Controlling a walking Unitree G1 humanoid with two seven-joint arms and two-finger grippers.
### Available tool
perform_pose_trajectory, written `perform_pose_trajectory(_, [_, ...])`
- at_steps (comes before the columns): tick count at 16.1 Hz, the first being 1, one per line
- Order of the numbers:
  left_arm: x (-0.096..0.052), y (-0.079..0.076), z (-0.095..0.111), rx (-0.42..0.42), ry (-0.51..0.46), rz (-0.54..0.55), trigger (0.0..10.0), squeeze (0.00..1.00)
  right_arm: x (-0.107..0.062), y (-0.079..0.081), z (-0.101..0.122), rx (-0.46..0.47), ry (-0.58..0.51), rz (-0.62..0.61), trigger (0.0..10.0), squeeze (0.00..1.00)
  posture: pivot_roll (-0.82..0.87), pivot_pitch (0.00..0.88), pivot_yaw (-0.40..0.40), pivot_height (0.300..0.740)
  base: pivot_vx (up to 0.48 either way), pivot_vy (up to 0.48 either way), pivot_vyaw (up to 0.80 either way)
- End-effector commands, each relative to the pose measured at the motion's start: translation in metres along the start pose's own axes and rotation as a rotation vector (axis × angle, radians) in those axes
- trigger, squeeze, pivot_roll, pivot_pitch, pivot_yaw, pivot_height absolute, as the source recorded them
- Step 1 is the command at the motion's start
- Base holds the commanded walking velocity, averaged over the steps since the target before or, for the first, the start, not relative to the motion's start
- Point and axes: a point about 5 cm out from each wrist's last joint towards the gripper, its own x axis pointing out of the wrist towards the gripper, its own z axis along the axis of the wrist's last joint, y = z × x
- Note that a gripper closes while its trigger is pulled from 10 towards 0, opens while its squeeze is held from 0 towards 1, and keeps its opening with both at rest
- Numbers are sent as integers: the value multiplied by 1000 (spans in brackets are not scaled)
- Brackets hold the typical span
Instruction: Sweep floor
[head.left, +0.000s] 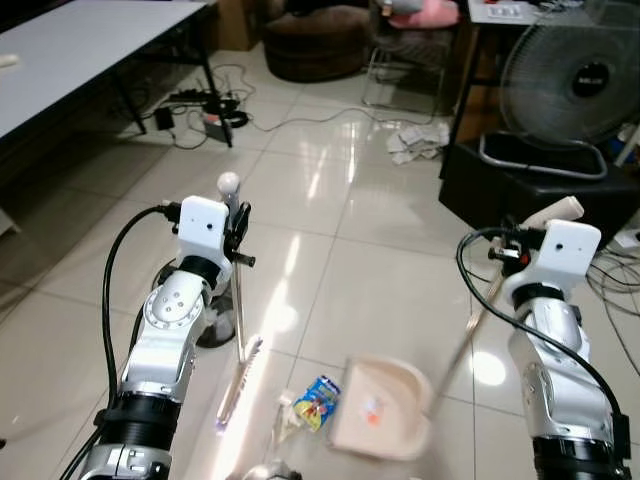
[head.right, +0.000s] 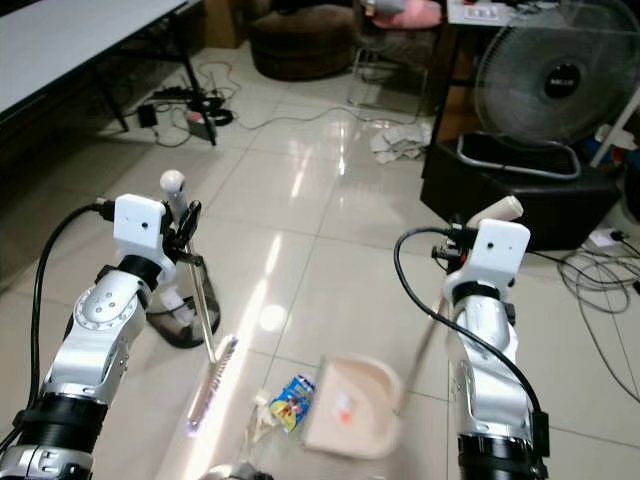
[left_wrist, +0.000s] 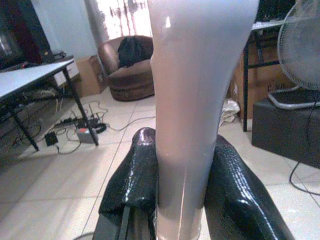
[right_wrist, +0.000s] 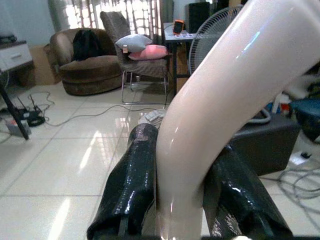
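Sweeping is under way at the gathering stage, as I judge it: the left hand (head.left: 238, 222) is clamped on the handle of a broom (head.left: 239, 330), its two black fingers (left_wrist: 142, 175) pressed to either side of the pale shaft, and the broom's brush head rests on the tiled floor (head.left: 370, 260) just beside the robot's left arm. The right hand (head.right: 470, 228) grips the curved pale handle of a long-handled dustpan (head.left: 385, 408), fingers (right_wrist: 132, 180) closed around it, with the pink pan sitting on the floor between the two arms, mouth turned toward the litter. That litter lies between brush and pan: one blue and yellow snack wrapper (head.left: 318, 401) close beside the pan's edge, and one crumpled clear piece of plastic (head.left: 285, 420) just beside it; something rounded at the bottom edge of the head views is too cut off to name. The next move probably calls for drawing the brush head sideways across the floor toward the pan so both scraps slide into its mouth, while the right hand keeps the pan's lip flat on the tiles so nothing slips under. Counted: one broom, one dustpan, two visible scraps near them, plus one heap of crumpled paper (head.left: 418, 140) farther off near the standing fan (head.left: 570, 85).
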Motion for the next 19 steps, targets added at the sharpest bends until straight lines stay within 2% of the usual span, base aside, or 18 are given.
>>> perform_pose_trajectory(1, [2,3,6,22,-21,-8,10000,0,1,0,12,-10,-63,7,10000,0,-13,87,75,740,0,0,0])
perform_pose_trajectory(7, [16,-5,-5,32,12,-26,10000,0,19,-2,10,-123,-117,23,10000,0,21,151,75,740,0,0,0])
perform_pose_trajectory(8, [19,-4,-4,32,2,-16,10000,0,23,1,9,-154,-127,30,10000,0,18,189,90,740,0,0,0])
perform_pose_trajectory(11, [30,-6,-2,26,-21,-1,10000,0,34,5,6,-219,-146,36,10000,0,38,232,97,740,0,0,0])
perform_pose_trajectory(12, [36,-9,0,21,-51,30,10000,0,38,9,3,-244,-188,11,10000,0,46,266,97,740,0,0,0])
perform_pose_trajectory(13, [37,-10,0,19,-55,29,10000,0,38,9,3,-243,-196,6,10000,0,46,266,97,740,0,0,0])
perform_pose_trajectory(17, [37,-25,-7,30,-39,-27,10000,0,35,40,1,-189,-271,58,10000,0,83,301,114,740,0,0,0])
perform_pose_trajectory(19, [41,-31,-9,42,-42,-38,10000,0,32,62,-3,-176,-302,109,10000,0,92,310,113,740,0,0,0])
